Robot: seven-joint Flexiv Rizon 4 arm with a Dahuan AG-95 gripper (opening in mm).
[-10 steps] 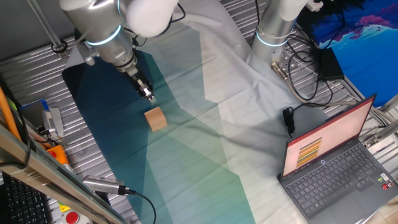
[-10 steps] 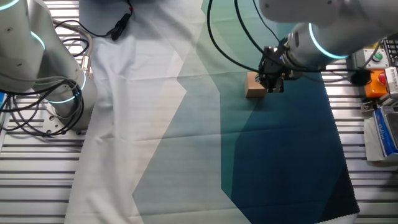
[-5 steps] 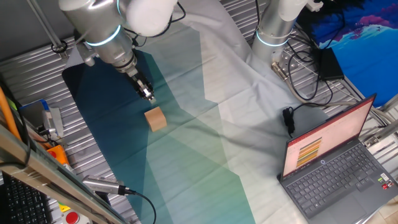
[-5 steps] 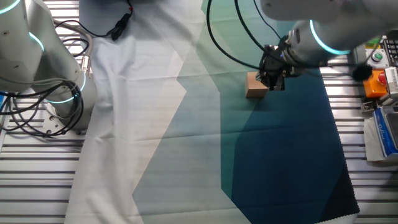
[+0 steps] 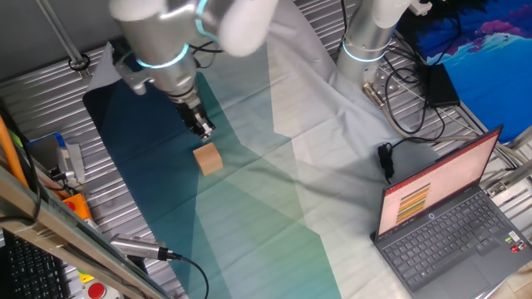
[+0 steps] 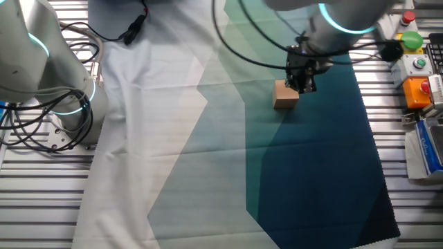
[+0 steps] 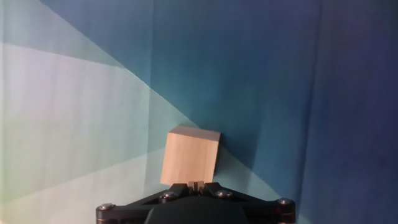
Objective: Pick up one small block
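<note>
The small block (image 5: 208, 159), a plain light-tan wooden cube, sits on the blue-green cloth. It also shows in the other fixed view (image 6: 285, 95) and in the hand view (image 7: 191, 157), just beyond my fingertips. My gripper (image 5: 202, 129) hovers close above and behind the block, not touching it; in the other fixed view it (image 6: 302, 81) is just right of the block's top. In the hand view the gripper (image 7: 196, 185) has its fingers pressed together with nothing between them.
An open laptop (image 5: 449, 224) sits at the right. A second robot base (image 5: 366, 41) with cables stands at the back. Button boxes (image 6: 419, 76) lie by the cloth's edge. Tools and a red button (image 5: 96, 291) are at the left front.
My arm has swung over and the gripper has shifted slightly towards the block. The block has not moved.
</note>
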